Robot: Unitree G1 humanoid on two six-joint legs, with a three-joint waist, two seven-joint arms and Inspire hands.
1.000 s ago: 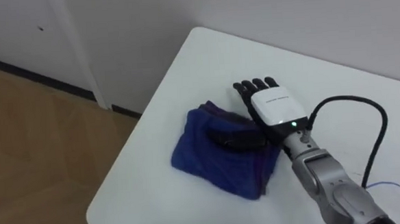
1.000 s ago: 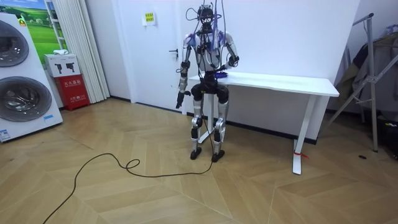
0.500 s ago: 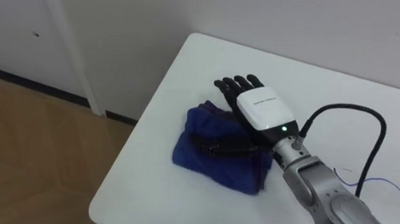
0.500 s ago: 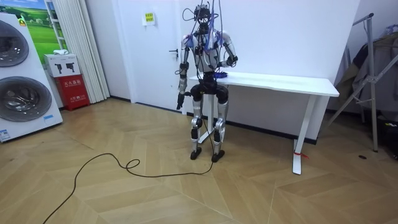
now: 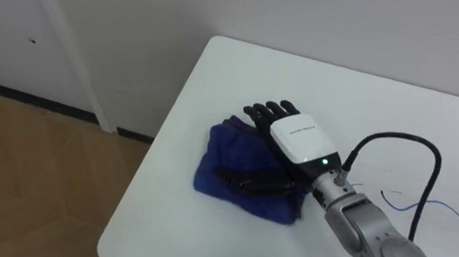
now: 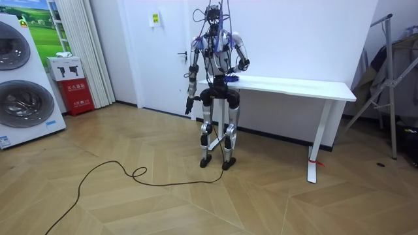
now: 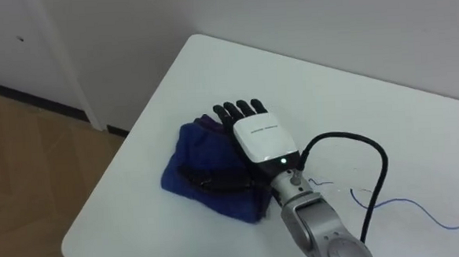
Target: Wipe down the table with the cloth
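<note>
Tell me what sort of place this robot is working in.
Probably an indoor test room set up like a home: front-loading laundry machines on the room view's left, a long white table against the wall, a wooden floor.

The cloth (image 5: pixel 244 173) is deep blue on a plain white worktop (image 5: pixel 369 97). The right hand (image 5: pixel 297 141) has a white back and black fingers (image 5: pixel 268 111). The floor (image 5: pixel 34 162) is light brown wood.

— Right hand (image 5: pixel 297 141)?
— Palm down, fingers straight and close together, thumb spread to its left, forearm reaching forward.
— Left hand (image 6: pixel 187 103)?
— Hanging low at the robot's side, arm down.
</note>
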